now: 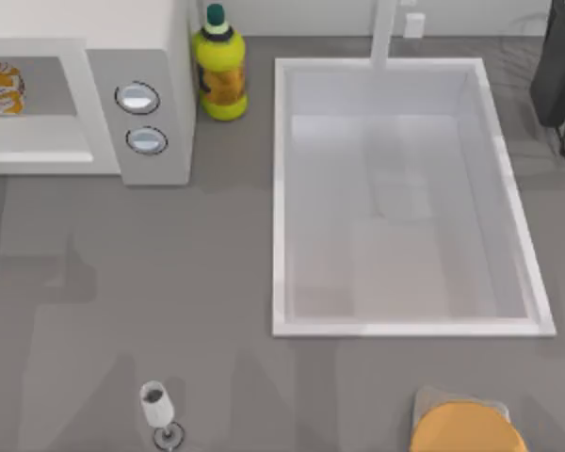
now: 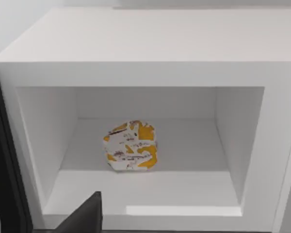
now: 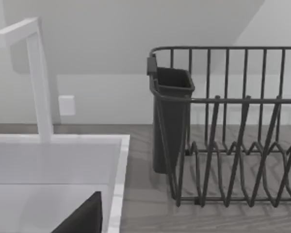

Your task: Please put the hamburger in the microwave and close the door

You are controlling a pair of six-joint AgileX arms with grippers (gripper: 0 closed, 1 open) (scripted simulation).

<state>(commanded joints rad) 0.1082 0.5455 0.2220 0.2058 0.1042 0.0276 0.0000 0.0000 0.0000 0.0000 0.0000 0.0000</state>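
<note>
1. Top view: the microwave stands at the far left corner of the worktop, its two round silver knobs facing up toward the camera. The hamburger lies inside the cavity, a white lump with orange and brown patches. A yellow bottle stands just beside the microwave's knob side. A white sink takes up the right half. A wine glass stands at the near edge, well apart from everything. An orange disc sits on a grey board at the near right. A dark dish rack is at the far right corner.

2. Left wrist view: my left claw hangs just in front of the microwave's mouth, facing straight in. The hamburger rests on the cavity floor ahead of the claw, about midway between the side walls and apart from them. A dark panel, which looks like the door, stands swung open beside the mouth. I cannot tell whether this claw is apart or together.

3. Right wrist view: my right claw hovers well short of the sink's far corner. The white faucet rises beyond it. The dish rack and its dark cutlery cup stand on the worktop just past the sink's rim. I cannot tell this claw's state either.
</note>
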